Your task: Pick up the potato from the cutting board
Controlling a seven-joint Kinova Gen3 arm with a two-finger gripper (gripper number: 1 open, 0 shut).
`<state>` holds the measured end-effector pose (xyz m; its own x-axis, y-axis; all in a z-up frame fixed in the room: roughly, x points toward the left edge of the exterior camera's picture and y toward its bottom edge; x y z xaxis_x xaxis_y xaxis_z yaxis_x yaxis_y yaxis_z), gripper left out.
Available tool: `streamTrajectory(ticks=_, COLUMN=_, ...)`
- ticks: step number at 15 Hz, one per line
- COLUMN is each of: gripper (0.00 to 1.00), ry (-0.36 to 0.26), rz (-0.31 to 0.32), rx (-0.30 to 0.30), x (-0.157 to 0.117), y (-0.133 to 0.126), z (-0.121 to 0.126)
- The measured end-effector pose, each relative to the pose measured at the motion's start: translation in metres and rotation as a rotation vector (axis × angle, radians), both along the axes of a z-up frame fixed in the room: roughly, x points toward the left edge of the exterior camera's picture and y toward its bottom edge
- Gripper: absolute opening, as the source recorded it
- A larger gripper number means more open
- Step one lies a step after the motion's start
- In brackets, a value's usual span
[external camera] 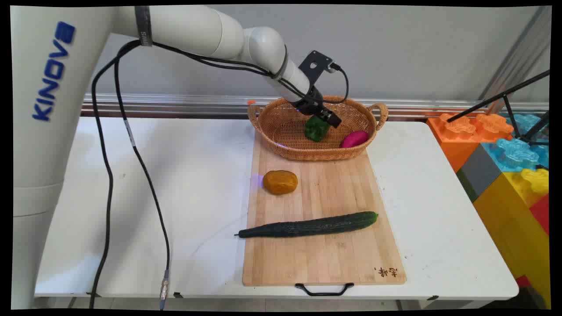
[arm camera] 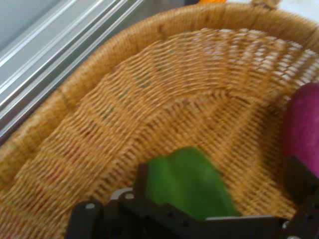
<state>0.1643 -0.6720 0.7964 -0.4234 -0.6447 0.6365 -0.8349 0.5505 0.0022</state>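
Note:
My gripper (external camera: 327,117) hangs inside the wicker basket (external camera: 281,131) at the far end of the cutting board. A green pepper (external camera: 316,128) sits just below it over the basket floor. In the hand view the pepper (arm camera: 187,181) lies beside the left finger (arm camera: 141,179), and a gap of bare wicker separates it from the right finger (arm camera: 298,177). The gripper (arm camera: 219,169) is open. A magenta eggplant-like piece (external camera: 354,138) lies in the basket to the right, also seen in the hand view (arm camera: 303,129).
A wooden cutting board (external camera: 333,259) with a black handle lies in front of the basket. On it are an orange-brown potato-like piece (external camera: 280,182) and a long dark cucumber (external camera: 307,225). Big coloured blocks (external camera: 509,162) stand off the table's right side. Black cables (external camera: 105,175) hang at left.

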Motion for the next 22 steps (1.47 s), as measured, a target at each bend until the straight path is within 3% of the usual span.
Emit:
streamTrajectory(ticks=6, gripper=1.00, ry=-0.012, rz=-0.104, rx=-0.040, x=-0.019, y=0.030, z=0.050)
streamTrajectory(ticks=12, gripper=1.00, ry=-0.059, rz=-0.258, rx=0.019, x=0.006, y=0.089, z=0.089)
streamTrajectory(ticks=17, gripper=1.00, ry=-0.091, rz=-0.374, rx=0.068, x=0.040, y=0.125, z=0.098)
streamTrajectory(ticks=22, gripper=1.00, ry=-0.122, rz=-0.458, rx=0.116, x=0.076, y=0.159, z=0.084)
